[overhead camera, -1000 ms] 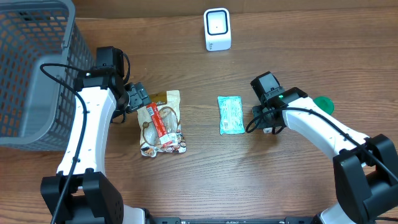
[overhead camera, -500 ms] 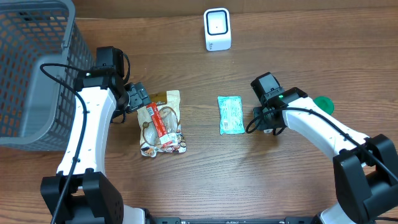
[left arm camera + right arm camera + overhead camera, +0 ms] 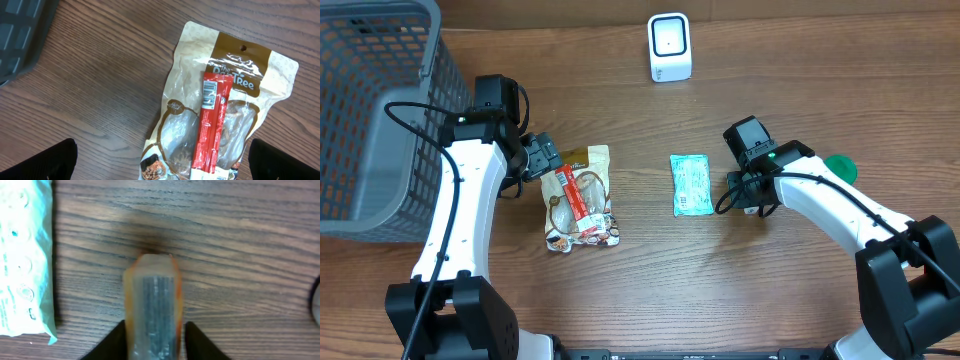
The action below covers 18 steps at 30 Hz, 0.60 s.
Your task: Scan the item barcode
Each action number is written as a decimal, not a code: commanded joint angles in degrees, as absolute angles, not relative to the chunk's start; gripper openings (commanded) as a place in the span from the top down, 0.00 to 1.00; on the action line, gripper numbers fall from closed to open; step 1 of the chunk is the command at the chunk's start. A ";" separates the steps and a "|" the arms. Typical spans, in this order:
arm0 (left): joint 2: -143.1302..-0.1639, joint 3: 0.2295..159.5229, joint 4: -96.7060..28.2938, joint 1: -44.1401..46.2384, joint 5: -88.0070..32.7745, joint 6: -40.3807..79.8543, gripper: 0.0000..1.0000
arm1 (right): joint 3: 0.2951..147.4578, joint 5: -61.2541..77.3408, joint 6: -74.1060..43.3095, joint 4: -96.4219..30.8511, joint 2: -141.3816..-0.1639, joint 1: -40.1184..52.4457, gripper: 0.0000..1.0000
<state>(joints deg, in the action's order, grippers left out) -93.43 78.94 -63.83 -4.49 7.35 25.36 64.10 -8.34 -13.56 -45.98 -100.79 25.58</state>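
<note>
We see a clear orange-edged packet (image 3: 152, 295), lower centre.
Right gripper (image 3: 157, 342) is part open around it; left gripper (image 3: 165, 162) gapes wide.

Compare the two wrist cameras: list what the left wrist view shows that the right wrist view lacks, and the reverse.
Left wrist only: a tan snack pouch with a red stick packet lying on it, barcode up, and a grey basket corner. Right wrist only: a small translucent item between the right gripper's fingers, and a teal packet at the left edge. Both: the wooden table.
</note>
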 commanded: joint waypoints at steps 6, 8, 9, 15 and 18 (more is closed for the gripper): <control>-93.38 79.83 -63.81 -4.49 7.90 25.96 0.00 | 63.68 -8.95 -13.45 -44.38 -100.01 25.54 0.57; -93.38 79.83 -63.81 -4.49 7.90 25.96 0.00 | 63.68 -8.95 -13.45 -44.25 -100.01 25.52 0.56; -93.38 79.83 -63.81 -4.49 7.90 25.96 0.00 | 63.68 -8.93 -13.47 -44.27 -100.03 25.52 0.56; -93.38 79.83 -63.81 -4.49 7.90 25.96 0.00 | 63.68 -8.93 -13.45 -44.25 -101.82 25.54 0.56; -93.38 79.83 -63.79 -4.49 7.90 25.96 0.00 | 63.68 -8.95 -13.45 -44.23 -102.59 25.54 0.57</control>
